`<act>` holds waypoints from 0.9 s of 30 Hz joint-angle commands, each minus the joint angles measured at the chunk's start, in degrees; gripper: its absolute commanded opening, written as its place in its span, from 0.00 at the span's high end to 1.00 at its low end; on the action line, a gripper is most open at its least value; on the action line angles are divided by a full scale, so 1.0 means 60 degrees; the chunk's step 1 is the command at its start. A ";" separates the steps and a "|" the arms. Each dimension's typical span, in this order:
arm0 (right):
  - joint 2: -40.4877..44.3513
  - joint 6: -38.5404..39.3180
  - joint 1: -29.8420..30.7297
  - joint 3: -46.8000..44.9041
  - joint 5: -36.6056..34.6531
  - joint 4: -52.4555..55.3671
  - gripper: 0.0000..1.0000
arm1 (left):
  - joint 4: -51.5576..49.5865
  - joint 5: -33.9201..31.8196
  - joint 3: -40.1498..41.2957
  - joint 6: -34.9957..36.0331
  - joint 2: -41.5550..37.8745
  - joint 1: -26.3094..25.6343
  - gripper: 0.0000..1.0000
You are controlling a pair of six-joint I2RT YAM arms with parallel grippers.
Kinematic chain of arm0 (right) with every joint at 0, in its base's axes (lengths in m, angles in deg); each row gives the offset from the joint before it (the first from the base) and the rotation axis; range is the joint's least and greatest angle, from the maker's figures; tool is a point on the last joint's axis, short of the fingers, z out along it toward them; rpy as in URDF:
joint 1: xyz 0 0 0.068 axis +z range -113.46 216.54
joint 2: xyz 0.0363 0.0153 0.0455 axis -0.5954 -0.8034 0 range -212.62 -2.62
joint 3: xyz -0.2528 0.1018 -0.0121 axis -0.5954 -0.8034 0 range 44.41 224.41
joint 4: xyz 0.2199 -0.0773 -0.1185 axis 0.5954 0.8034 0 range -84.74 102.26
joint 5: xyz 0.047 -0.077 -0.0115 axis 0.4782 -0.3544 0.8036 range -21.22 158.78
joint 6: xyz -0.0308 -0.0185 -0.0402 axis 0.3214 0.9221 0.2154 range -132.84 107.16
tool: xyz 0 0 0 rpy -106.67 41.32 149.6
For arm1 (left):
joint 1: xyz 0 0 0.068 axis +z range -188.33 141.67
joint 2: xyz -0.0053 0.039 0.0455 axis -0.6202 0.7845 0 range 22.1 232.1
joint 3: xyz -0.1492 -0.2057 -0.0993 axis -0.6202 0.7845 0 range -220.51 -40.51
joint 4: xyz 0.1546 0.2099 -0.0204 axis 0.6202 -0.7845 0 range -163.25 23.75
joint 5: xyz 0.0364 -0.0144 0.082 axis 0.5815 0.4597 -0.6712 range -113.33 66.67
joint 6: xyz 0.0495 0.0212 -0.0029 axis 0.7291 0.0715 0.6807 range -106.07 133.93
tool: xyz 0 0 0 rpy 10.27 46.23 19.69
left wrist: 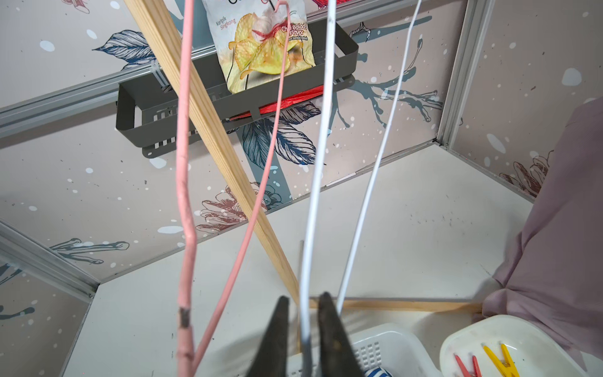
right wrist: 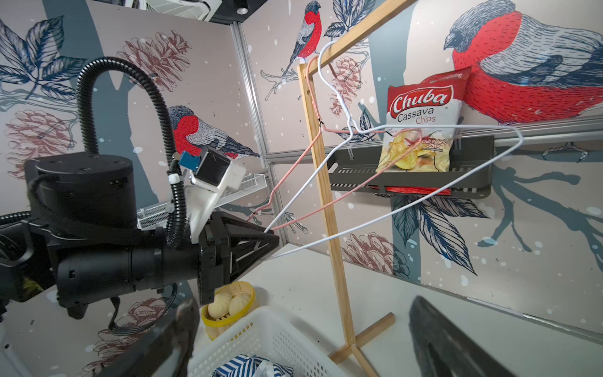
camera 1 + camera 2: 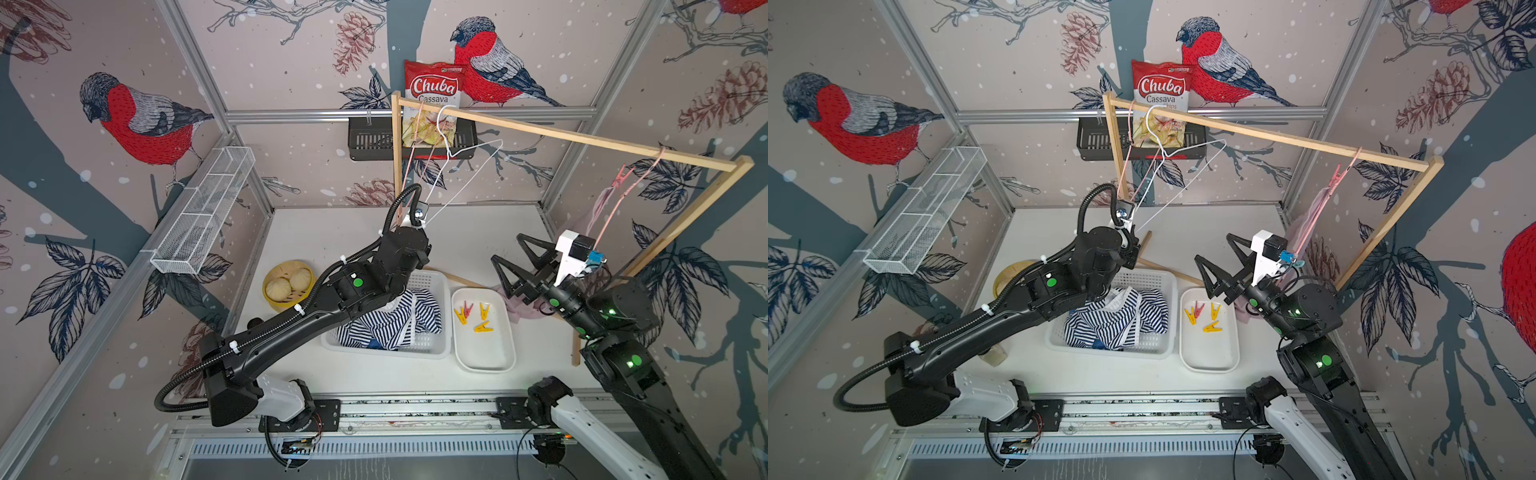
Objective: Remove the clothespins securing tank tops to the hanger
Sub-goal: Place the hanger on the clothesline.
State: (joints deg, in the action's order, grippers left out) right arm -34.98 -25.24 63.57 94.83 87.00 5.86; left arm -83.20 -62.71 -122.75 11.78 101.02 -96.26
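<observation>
Left wrist: white hanger (image 1: 314, 225) between fingers (image 1: 276, 336)

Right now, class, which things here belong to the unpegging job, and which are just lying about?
Job: loose clothespins, clipped clothespin, mauve tank top, striped tank top, white hanger.
Lying about: chips bag, steamer of buns, mesh shelf.

White table (image 3: 353, 232) with basket (image 3: 386, 353), tray (image 3: 484, 368), steamer (image 3: 281, 308).
</observation>
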 commanded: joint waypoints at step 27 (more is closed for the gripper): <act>0.0828 0.0202 -0.0021 0.3024 -0.4581 0.1377 0.00 | 0.5288 0.1958 0.3360 0.2589 -0.3237 -0.3040 0.02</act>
State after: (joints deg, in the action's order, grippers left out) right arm -30.31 -24.72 63.68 112.75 67.44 11.85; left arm -57.26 -55.71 -100.94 22.73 79.99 -113.35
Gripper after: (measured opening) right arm 0.998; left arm 0.978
